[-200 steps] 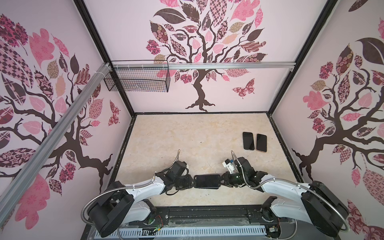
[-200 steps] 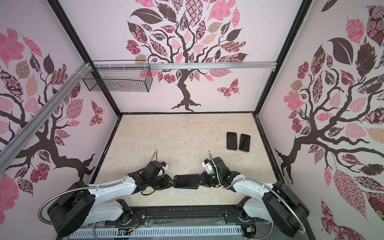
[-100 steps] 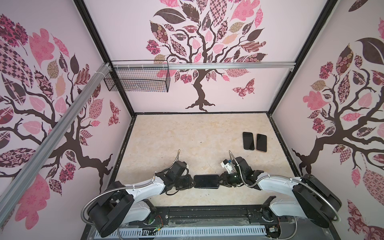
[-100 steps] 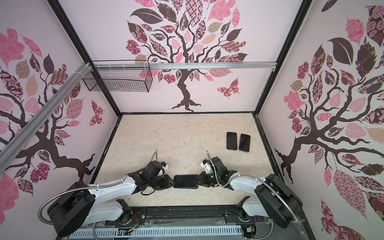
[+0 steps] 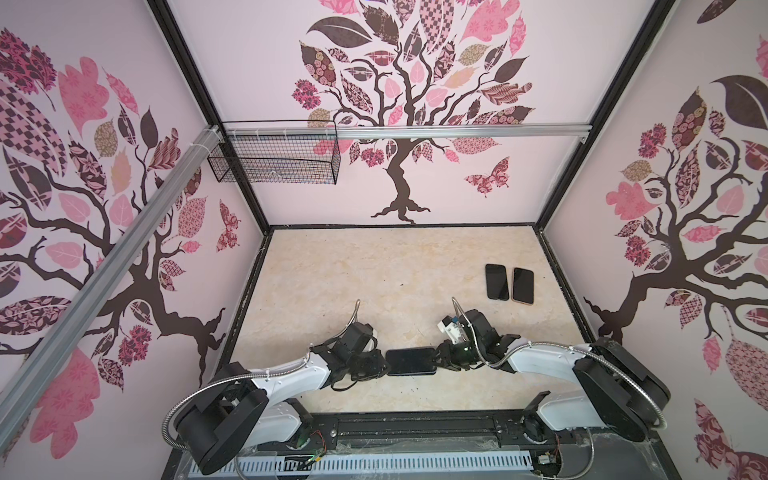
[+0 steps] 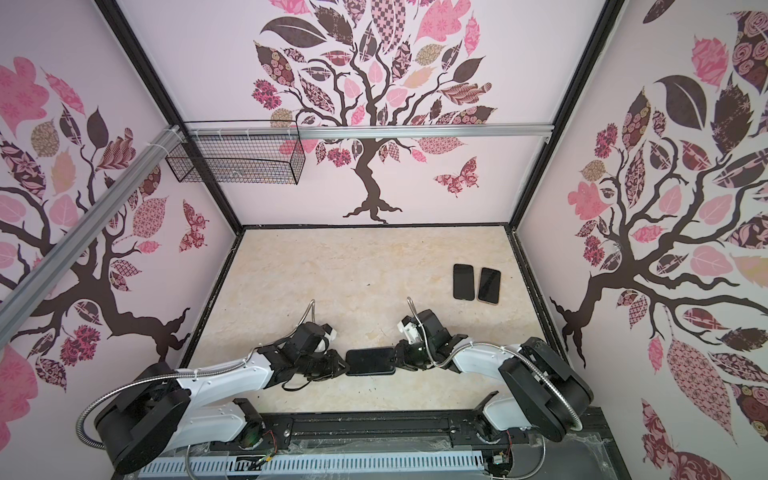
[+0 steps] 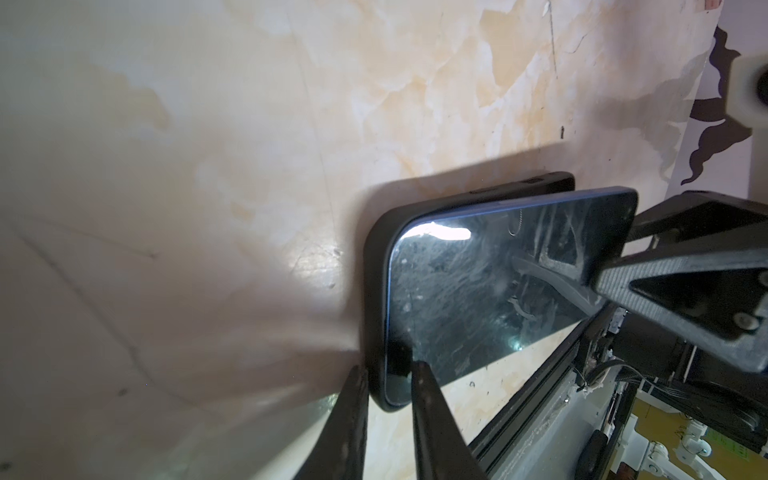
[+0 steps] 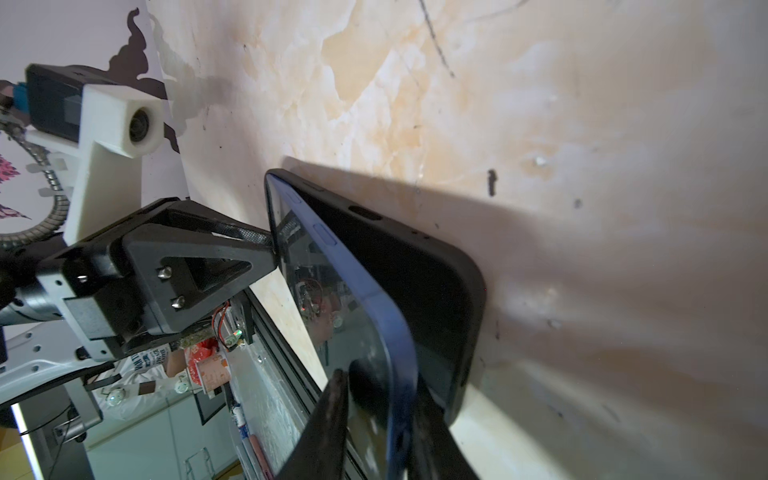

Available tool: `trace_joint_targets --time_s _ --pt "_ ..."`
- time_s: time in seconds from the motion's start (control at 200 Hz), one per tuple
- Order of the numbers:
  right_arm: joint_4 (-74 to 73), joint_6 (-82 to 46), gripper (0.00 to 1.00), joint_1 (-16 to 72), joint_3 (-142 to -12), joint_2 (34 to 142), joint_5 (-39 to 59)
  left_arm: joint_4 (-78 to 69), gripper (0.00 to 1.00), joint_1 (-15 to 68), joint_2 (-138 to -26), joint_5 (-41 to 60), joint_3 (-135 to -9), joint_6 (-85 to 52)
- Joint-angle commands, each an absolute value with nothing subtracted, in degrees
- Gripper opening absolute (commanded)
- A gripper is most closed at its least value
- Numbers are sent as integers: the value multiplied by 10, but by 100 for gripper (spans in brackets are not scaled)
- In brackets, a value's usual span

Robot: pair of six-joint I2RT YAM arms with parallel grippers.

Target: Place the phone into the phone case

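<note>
**Phone part-seated in its case, held end to end.** Nearest the front rail, the phone (image 5: 411, 361) lies in the phone case (image 7: 376, 257) on the desk (image 5: 374, 266). Its long axis runs left to right, directly between my two hands. My left hand (image 7: 386, 370) meets the left short end and my right hand (image 8: 378, 386) the right short end, so neither is nearer.

The relation that matters is that the phone is not level in the case. Its left end sits down inside the rim. Toward the right, its blue side stands clear of the black case wall, with a wedge of gap between them.

My left hand is narrow. One finger (image 7: 428, 415) is on the glass and its partner is on the desk side of the case, pinching case and phone together. My right hand is also narrow, with its fingers astride the raised end. Whether they press on it I cannot tell.

Both forearms lie low over the desk, and the hands face one another along the phone's length. I judge the coming move to be a downward press at the right end while the left hand steadies the case.

Farther back, near the right wall, two spare phones (image 5: 497, 281) lie side by side. Beyond them, a wire basket (image 5: 274, 160) hangs from the rail.
</note>
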State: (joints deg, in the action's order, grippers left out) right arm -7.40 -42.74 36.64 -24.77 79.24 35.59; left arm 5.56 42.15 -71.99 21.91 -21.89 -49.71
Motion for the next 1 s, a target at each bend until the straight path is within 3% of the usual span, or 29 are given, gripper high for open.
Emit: trace_joint_targets --time_s 0.0,0.34,0.43,0.585,0.765,0.995 --pt "-36 -398 32 368 -283 800 339 38 22 424 -716 215 -203 -503" --pt "82 -350 42 368 -329 758 281 27 23 424 -706 220 -204 -516" --pt "114 -337 42 368 -339 750 261 27 28 424 -704 216 -204 -521" --pt "156 -318 37 368 -347 743 241 29 37 424 -702 210 -204 -526" --pt "168 -310 31 368 -341 734 247 36 37 424 -701 205 -208 -525" --pt "153 -310 31 368 -326 740 261 38 31 424 -714 200 -214 -519"
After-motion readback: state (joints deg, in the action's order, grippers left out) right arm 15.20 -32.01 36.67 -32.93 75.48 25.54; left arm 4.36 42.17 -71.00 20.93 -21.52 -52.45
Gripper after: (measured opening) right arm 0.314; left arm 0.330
